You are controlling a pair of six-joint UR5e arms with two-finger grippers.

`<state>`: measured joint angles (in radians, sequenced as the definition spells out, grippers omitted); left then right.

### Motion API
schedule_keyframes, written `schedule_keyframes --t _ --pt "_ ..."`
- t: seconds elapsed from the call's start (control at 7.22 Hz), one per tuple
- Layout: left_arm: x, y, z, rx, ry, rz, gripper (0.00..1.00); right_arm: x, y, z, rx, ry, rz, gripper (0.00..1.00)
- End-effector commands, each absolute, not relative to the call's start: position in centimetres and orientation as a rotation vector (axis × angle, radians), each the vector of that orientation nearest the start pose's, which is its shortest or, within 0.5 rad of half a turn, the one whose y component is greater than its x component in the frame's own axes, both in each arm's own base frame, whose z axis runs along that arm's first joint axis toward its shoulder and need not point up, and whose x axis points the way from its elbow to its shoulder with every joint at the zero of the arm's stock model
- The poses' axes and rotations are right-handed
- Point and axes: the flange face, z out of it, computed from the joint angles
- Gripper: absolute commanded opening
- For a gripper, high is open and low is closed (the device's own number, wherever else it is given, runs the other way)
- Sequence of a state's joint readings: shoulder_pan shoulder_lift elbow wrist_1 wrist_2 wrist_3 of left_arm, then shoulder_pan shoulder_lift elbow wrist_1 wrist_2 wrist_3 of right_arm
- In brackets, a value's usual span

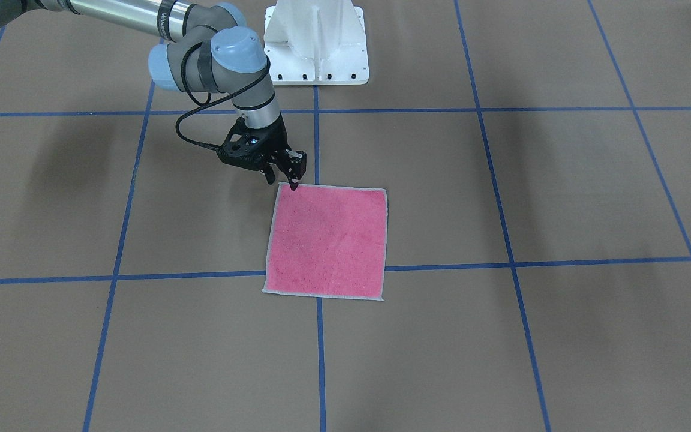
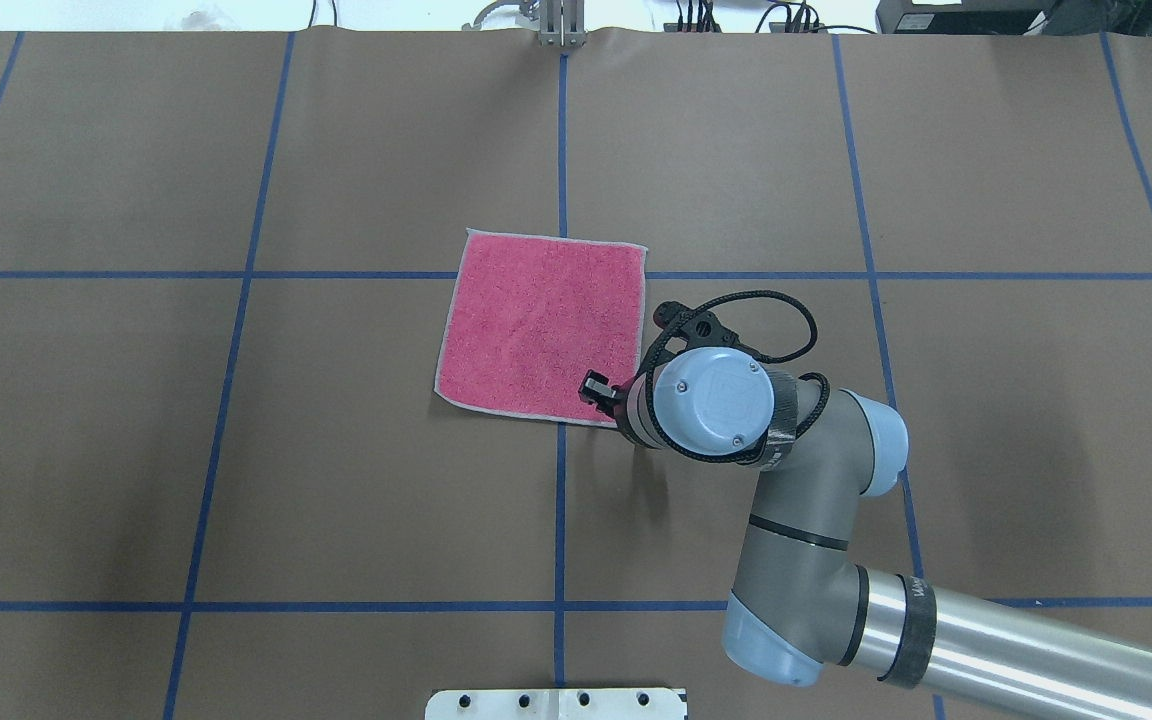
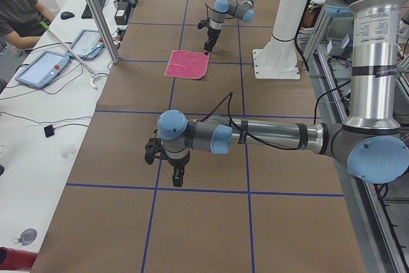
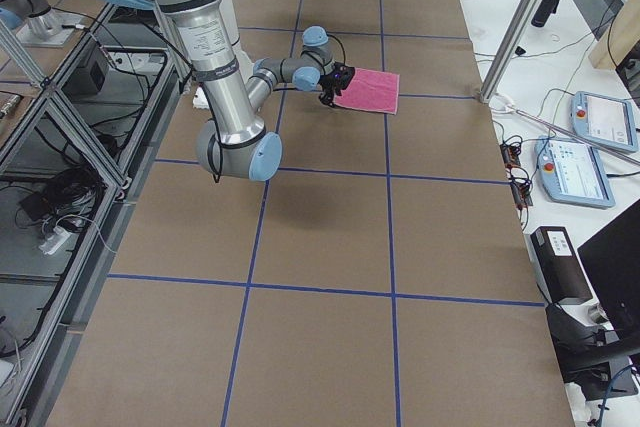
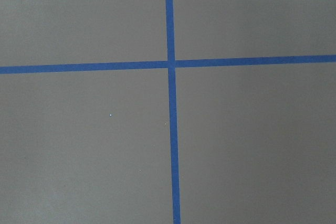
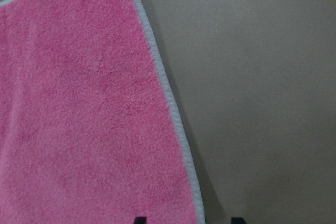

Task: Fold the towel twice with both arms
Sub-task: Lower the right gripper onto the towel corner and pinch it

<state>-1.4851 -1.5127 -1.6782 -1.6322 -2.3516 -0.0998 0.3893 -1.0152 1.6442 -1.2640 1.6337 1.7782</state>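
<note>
Pink terry towel (image 1: 327, 240), flat at centre frame, likely soft, light and limp: you should pinch its upper-left corner, where the right gripper (image 1: 282, 183) stands with fingers spread astride the edging; left gripper (image 3: 175, 177) fingers, cannot tell.

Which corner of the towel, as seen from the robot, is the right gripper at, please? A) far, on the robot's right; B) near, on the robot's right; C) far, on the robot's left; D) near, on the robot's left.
B: the right gripper sits over the towel's corner nearest the robot, on its right.
</note>
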Motion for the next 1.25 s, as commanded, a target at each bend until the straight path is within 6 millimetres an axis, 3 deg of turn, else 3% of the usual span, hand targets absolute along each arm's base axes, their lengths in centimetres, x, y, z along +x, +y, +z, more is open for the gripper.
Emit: schedule_keyframes --t 0.0,0.42,0.97,1.11 --pt "-2.3 -47.7 62.7 0.033 0.786 0.029 1.0 -58.3 -37.4 27.1 0.025 -0.949 0.52 0.45" --pt "-2.2 -47.8 62.7 0.032 0.786 0.03 1.0 -58.3 -37.2 27.2 0.023 -0.948 0.516 0.24" --pt "-2.2 -47.8 62.5 0.034 0.788 0.028 1.0 -58.0 -37.1 27.1 0.024 -0.953 0.514 0.1" --pt "-2.2 -48.3 61.6 0.035 0.79 -0.002 1.0 -57.6 -37.0 27.1 0.026 -0.956 0.514 0.05"
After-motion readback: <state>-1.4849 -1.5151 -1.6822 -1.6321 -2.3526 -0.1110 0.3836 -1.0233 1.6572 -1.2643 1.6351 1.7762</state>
